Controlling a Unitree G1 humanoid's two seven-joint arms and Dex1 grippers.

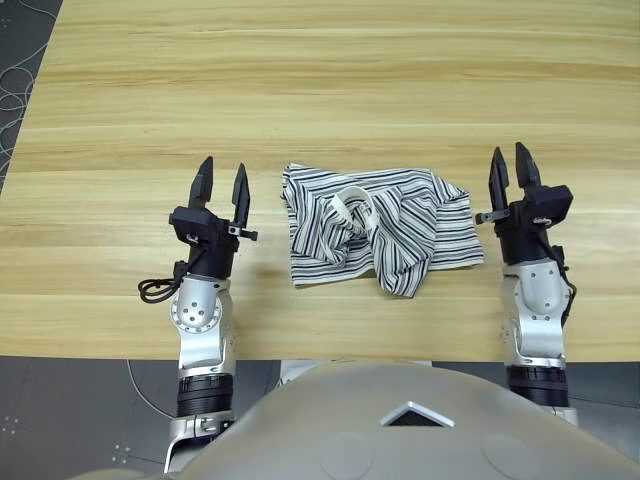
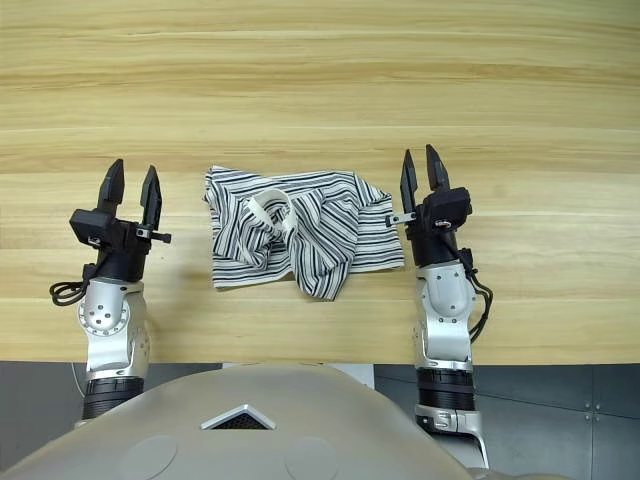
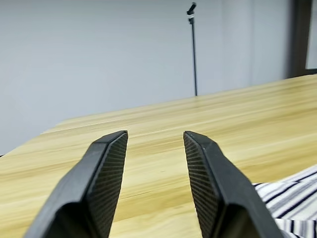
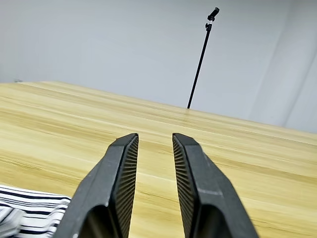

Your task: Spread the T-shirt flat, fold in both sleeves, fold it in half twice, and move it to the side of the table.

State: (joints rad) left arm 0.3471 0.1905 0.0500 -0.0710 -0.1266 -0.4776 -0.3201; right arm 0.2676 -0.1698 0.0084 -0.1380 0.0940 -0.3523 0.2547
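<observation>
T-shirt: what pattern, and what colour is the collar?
T-shirt: black-and-white stripes; collar plain white. Best seen in the left eye view.

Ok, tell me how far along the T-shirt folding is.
Nothing looks done: the T-shirt lies crumpled on the table. Nothing is in hand: left tool and right tool flank it, open and empty. Left: spreading, both sleeves, two folds, moving aside.

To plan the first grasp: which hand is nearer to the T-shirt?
The right hand: it stands just beside the T-shirt, while the left hand leaves more table between.
</observation>
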